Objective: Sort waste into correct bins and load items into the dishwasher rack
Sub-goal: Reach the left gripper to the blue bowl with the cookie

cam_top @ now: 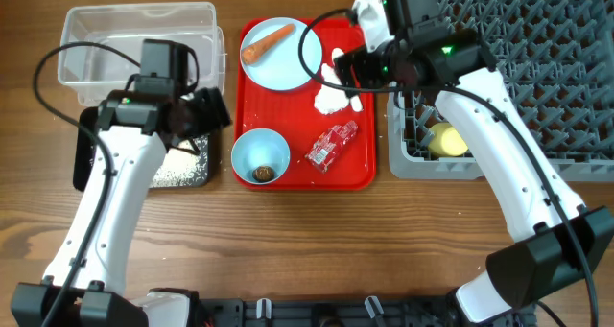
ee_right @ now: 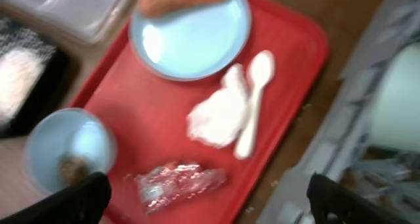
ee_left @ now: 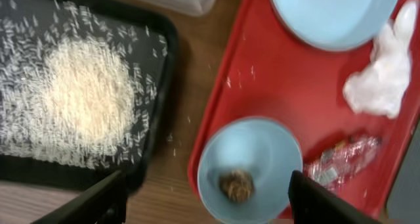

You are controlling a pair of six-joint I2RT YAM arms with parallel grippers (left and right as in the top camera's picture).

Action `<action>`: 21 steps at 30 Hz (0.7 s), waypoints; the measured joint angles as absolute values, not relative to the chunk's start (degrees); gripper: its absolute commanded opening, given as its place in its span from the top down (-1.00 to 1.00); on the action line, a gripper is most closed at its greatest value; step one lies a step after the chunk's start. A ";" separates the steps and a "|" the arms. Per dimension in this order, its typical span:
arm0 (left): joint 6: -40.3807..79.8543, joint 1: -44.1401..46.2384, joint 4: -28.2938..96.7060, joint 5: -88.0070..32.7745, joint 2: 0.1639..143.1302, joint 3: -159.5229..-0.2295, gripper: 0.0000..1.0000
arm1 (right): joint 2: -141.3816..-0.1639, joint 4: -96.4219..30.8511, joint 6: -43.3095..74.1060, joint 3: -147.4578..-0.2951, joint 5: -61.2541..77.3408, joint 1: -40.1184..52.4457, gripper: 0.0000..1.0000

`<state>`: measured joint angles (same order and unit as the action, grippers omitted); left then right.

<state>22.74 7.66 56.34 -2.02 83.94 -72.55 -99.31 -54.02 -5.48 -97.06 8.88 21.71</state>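
A pale blue plate (cam_top: 288, 63) with an orange carrot (cam_top: 267, 42) sits on the red tray. Below it lie a crumpled white napkin (cam_top: 331, 99), a white spoon (ee_right: 252, 102) and a red-and-clear wrapper (cam_top: 332, 145). A pale blue bowl (cam_top: 260, 154) holds a round brown item (ee_left: 236, 184). White rice (ee_left: 85, 99) lies in the black tray (cam_top: 88, 178). The clear tub (cam_top: 134, 39) stands behind it. My left gripper (cam_top: 209, 111) is open and empty between the black tray and the bowl. My right gripper (cam_top: 353, 68) is open and empty above the napkin and wrapper (ee_right: 180, 181). A yellow cup (cam_top: 447, 142) sits in the grey rack (cam_top: 537, 78).
The flat red tray (cam_top: 360, 169) lies between the black tray and the rack. Loose rice grains lie on the wood by the black tray's edge (ee_left: 172, 137). A pale rounded item (ee_right: 400, 99) shows in the rack in the right wrist view.
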 measured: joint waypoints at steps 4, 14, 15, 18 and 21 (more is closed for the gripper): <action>21.58 15.00 60.64 -3.55 83.94 -72.53 -0.09 | -99.31 -59.20 -3.75 -97.03 15.16 21.71 -0.82; 21.37 23.99 57.78 -3.99 86.30 -71.24 0.45 | -99.31 -61.80 -0.43 -97.03 16.91 21.15 -0.74; 21.39 25.23 55.94 -4.01 88.33 -70.48 0.49 | -99.31 -61.71 -0.12 -97.03 16.91 20.25 -0.75; 21.43 27.99 51.62 -4.01 93.32 -69.25 0.63 | -99.31 -61.73 -0.01 -97.03 16.91 17.15 -0.75; 21.34 30.87 47.70 -3.22 96.77 -69.25 0.64 | -99.31 -61.73 -0.01 -97.03 16.91 15.57 -0.76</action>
